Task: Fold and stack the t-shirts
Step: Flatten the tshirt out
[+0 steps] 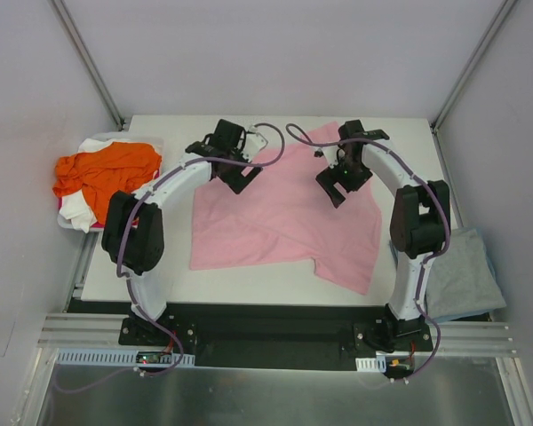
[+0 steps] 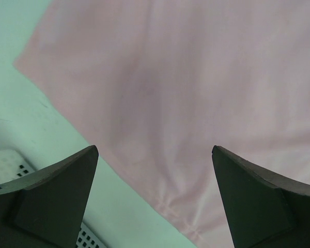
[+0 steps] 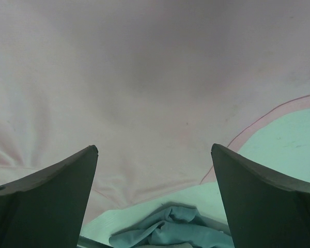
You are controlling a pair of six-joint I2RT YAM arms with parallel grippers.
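Pink shirt [image 1: 284, 217] spread unfolded on the table [image 1: 249, 284], orange shirt [image 1: 102, 173] heaped at the left, grey shirt [image 1: 466, 280] at the near right. I have the left gripper [image 2: 155, 150] and right gripper [image 3: 155, 150] above the pink shirt's far part, jaws wide apart and empty. The risk I judge is an uneven pinch: the left gripper sits near the cloth's edge and may close on bare table, skewing the fold or dragging wrinkles in.
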